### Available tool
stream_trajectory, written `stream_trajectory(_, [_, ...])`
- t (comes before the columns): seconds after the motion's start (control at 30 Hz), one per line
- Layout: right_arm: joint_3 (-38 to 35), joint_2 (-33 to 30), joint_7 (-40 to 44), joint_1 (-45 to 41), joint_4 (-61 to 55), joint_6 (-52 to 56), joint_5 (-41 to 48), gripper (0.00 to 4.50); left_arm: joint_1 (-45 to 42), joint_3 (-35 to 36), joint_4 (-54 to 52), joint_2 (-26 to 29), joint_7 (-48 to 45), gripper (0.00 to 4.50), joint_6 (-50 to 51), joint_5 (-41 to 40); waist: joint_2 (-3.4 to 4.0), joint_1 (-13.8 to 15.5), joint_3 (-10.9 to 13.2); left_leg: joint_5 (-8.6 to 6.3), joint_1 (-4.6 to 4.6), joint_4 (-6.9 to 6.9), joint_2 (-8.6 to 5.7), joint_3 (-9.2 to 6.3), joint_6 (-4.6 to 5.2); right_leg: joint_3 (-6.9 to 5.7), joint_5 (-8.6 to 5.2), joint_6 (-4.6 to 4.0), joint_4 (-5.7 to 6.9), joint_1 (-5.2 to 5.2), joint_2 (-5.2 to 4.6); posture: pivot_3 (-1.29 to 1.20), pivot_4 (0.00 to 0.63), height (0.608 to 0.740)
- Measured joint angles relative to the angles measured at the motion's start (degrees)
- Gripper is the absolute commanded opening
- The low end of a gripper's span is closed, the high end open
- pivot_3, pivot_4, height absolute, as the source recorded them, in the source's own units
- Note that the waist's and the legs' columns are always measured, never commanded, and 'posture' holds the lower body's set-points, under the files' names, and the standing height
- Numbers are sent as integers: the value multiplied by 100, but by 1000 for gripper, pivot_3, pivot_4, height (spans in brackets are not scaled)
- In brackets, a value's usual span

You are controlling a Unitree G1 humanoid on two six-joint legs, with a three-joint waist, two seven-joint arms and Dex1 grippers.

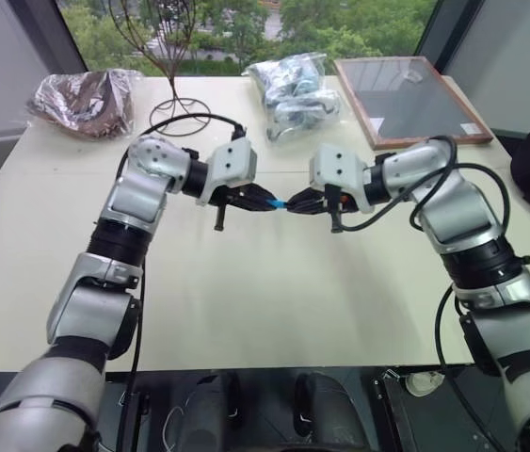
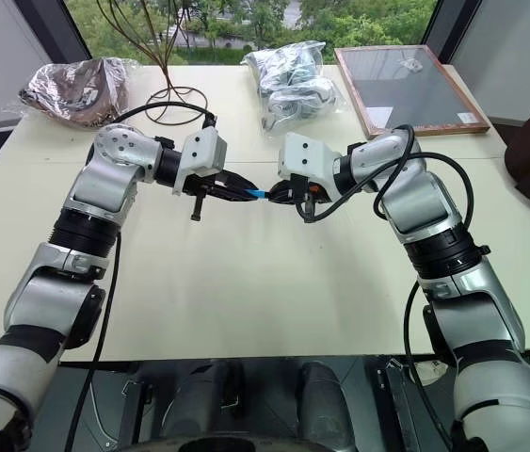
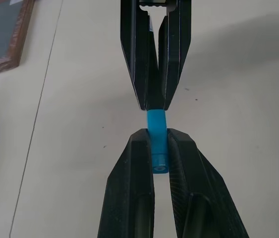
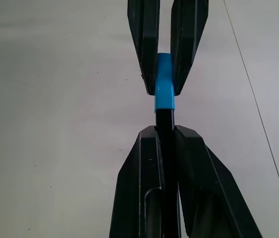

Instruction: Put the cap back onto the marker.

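Blue cap, clamped in the left claw, meets the marker clamped in the right claw, tip to tip above the counter, already pushed together.

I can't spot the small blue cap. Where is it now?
The cap is in mid-air above the table's middle, pinched by the left hand, with the right hand holding the marker against it.
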Motion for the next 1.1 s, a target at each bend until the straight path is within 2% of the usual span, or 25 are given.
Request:
stream_trajectory(0.47, [-30,-141,-12,35,31,-77,-2,0,-73,-3,382,-131,181,23,-587,0,0,-6,0,0,0,0,0,0,0,0,0,0,0,0,0,0,150,740])
stream_trajectory(0.7, [3,-28,-9,36,62,-287,34,0,-143,-76,485,-351,404,3411,-865,7,0,9,0,0,-3,5,-2,-1,0,0,0,0,1,0,-1,0,150,740])
stream_trajectory(0.9, [5,-295,-108,451,747,-673,-164,0,-358,-47,863,-119,683,3411,-1055,110,-1,2,0,0,-1,4,-3,-1,1,0,0,1,2,1,-1,0,150,740])
stream_trajectory(1.0, [-77,-298,-542,587,1441,-836,-294,0,-355,48,775,227,426,3411,-701,-76,2,-15,1,2,-2,0,-2,0,-2,1,-1,2,5,-6,-1,0,150,740])
stream_trajectory(1.1, [-348,-302,-978,591,1660,-908,-342,0,-282,167,398,437,250,3411,-262,-326,2,-16,2,3,-2,0,-2,4,-4,7,-4,6,10,-9,-1,0,150,740])
